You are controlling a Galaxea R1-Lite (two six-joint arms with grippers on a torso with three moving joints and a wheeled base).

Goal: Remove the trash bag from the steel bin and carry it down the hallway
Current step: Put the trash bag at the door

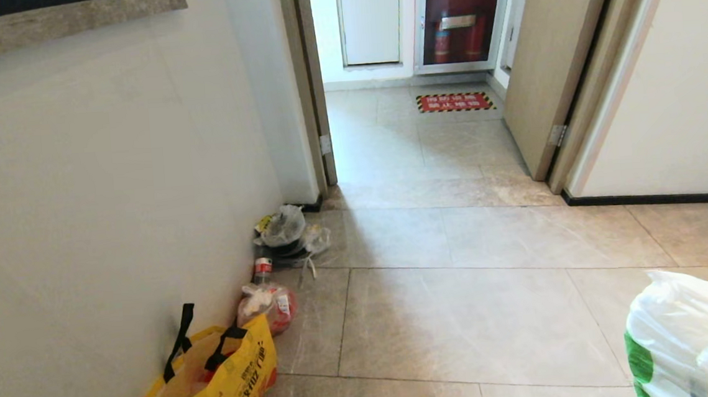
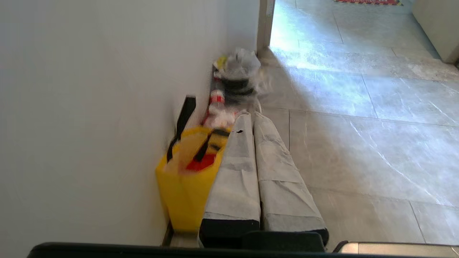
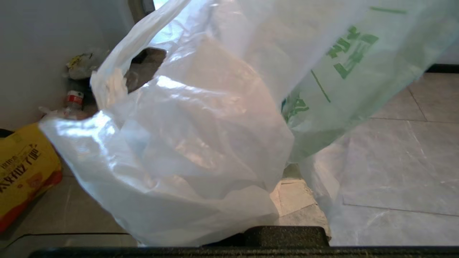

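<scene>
The trash bag (image 1: 691, 337), thin white plastic with green print, hangs at the lower right of the head view, above the hallway's glossy beige tiles (image 1: 462, 315). In the right wrist view the trash bag (image 3: 200, 136) billows over my right gripper (image 3: 283, 175). It hides all of the gripper but one tape-wrapped finger (image 3: 301, 204), and the gripper is shut on the bag's plastic. My left gripper (image 2: 252, 116) is low beside the left wall. Its two grey-wrapped fingers are pressed together with nothing between them. The steel bin is out of view.
Against the left wall stand a yellow tote bag (image 1: 217, 382), a reddish bag with a bottle (image 1: 268, 301) and a grey-clear rubbish bag (image 1: 284, 231). Ahead is a doorway (image 1: 412, 144) with an open door (image 1: 556, 66), a red floor marking (image 1: 455, 102) and a fire-extinguisher cabinet (image 1: 460, 20).
</scene>
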